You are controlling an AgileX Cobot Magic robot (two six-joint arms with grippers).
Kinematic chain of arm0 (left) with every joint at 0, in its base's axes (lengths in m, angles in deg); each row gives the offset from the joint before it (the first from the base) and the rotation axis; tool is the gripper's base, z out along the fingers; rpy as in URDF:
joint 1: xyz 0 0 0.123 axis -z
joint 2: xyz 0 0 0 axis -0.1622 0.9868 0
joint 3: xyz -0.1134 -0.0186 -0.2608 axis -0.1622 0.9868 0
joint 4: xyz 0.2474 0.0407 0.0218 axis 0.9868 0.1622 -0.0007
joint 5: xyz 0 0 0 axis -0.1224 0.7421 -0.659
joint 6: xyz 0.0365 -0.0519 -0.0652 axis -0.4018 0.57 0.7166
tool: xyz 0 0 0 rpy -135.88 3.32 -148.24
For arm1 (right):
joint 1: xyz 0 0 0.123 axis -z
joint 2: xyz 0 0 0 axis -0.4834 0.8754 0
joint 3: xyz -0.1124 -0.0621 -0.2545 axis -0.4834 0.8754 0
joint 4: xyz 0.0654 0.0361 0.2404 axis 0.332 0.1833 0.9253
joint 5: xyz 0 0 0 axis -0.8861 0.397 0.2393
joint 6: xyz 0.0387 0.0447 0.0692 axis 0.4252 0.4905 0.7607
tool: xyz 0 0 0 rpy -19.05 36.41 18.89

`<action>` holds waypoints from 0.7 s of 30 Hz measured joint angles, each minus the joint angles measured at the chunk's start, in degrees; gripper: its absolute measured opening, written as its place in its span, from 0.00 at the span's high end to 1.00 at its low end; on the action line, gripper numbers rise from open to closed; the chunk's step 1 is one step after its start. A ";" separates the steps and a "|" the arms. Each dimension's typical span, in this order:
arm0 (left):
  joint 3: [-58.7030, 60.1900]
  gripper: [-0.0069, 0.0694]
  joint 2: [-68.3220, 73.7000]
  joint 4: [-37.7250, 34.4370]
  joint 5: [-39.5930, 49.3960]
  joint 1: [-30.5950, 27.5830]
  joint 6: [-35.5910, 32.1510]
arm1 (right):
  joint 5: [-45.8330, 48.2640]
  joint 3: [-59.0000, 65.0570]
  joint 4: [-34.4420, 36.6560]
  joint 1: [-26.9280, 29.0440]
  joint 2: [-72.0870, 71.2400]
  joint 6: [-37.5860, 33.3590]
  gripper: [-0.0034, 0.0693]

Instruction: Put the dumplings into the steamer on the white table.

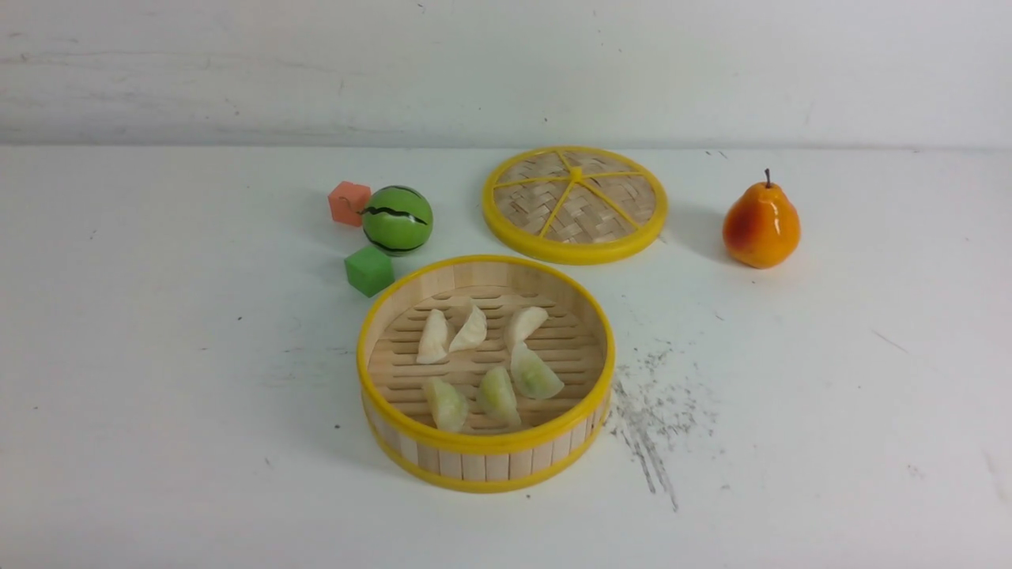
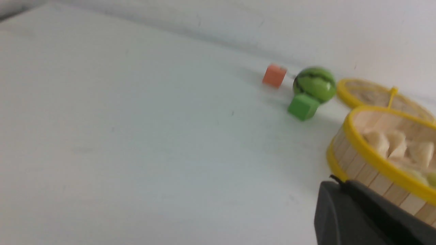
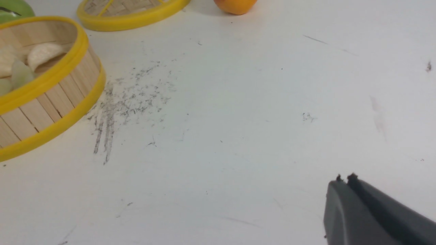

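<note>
— Dumplings [image 1: 484, 359] first: where do the grippers stand relative to them?

— Neither arm reaches into the front view. The left gripper [image 2: 340, 183] shows only in its own wrist view, its dark fingers pressed together with nothing between them, up in the air well short of the steamer [image 1: 484, 457]. The right gripper [image 3: 344, 180] is likewise pinched closed on nothing, over bare white table [image 1: 158, 395], well apart from the steamer, which lies on its left.

— And the dumplings themselves?

— All six lie inside the steamer on its slotted wooden floor. Three cream ones sit toward the far side, three pale green ones toward the near rim. Some touch their neighbours; none lies out on the table.

— What surrounds the steamer?

— It sits near the middle of the table. Dark grey scratch marks [image 1: 648, 419] spread just to its right. Behind it, slightly right, the woven lid [image 1: 575, 204] lies flat. Behind and to the left stands a green cube [image 1: 369, 270], near the rim, then a toy watermelon [image 1: 397, 220], and an orange-pink cube [image 1: 349, 203] beside the melon. An orange pear [image 1: 760, 224] stands upright on the far right, well apart from the lid.
</note>
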 joint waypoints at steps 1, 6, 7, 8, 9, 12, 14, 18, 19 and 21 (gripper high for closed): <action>0.15 0.93 0.00 -0.47 1.18 0.00 -0.49 | 0.00 0.00 0.00 0.00 0.00 0.00 0.96; 0.59 0.93 0.00 -3.73 9.41 -0.11 -4.67 | 0.00 0.00 0.00 0.00 0.00 0.00 0.96; 0.59 0.93 0.00 -4.03 9.66 -0.11 -5.93 | 0.00 0.00 0.00 0.00 0.00 0.00 0.95; 0.59 0.93 0.00 -4.18 9.69 -0.11 -6.96 | 0.00 0.00 0.00 0.00 0.00 0.00 0.95; 0.59 0.93 0.00 -4.22 9.69 -0.11 -7.50 | 0.00 0.00 0.00 0.00 0.00 0.00 0.95; 0.59 0.93 0.00 -4.37 9.73 -0.11 -9.48 | 0.00 0.00 0.00 0.00 0.00 0.00 0.95; 0.59 0.93 0.00 -4.37 9.73 -0.11 -10.82 | 0.00 0.00 0.00 0.00 0.00 0.00 0.94; 0.59 0.93 0.00 -4.85 9.73 -0.11 -11.07 | 0.00 0.00 0.00 0.00 0.00 0.00 0.94; 0.59 0.93 0.00 -5.03 9.73 -0.11 -11.11 | 0.00 0.00 0.00 0.00 0.00 0.00 0.94; 0.59 0.93 0.00 -5.35 9.73 -0.11 -11.11 | 0.00 0.00 0.00 0.00 0.00 0.00 0.94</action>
